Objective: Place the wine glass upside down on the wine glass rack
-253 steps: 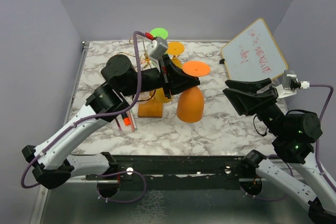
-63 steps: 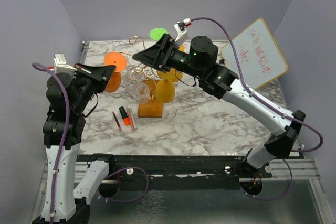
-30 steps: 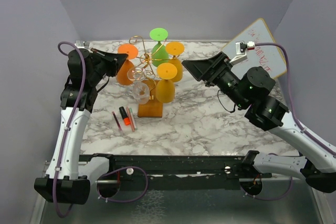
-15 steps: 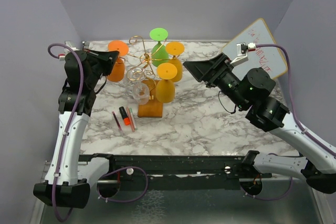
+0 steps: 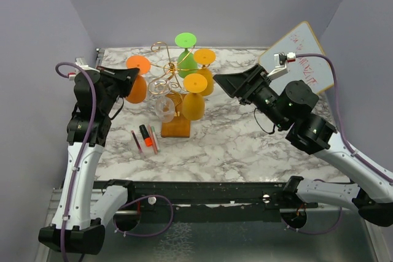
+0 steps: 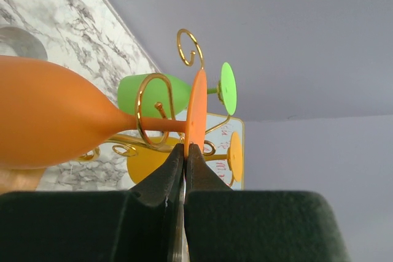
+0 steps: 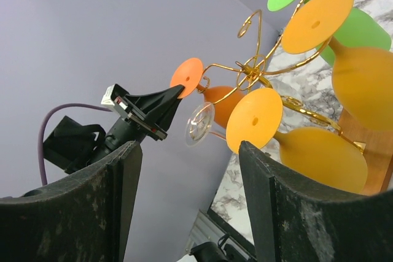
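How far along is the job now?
Done: a green glass, a clear glass and two yellow glasses hang inverted on the rack. In hand: the left gripper pinches the orange wine glass by its foot, bowl down, at a gold curl. Left: settle it, release. The right gripper is open.

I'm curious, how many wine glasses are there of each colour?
Orange glass: 1
Yellow-orange glasses: 2
Green glass: 1
Clear glass: 1
Total: 5

Gold wire rack [image 5: 172, 66], wooden base [image 5: 175, 129], marbled table [image 5: 236, 146]
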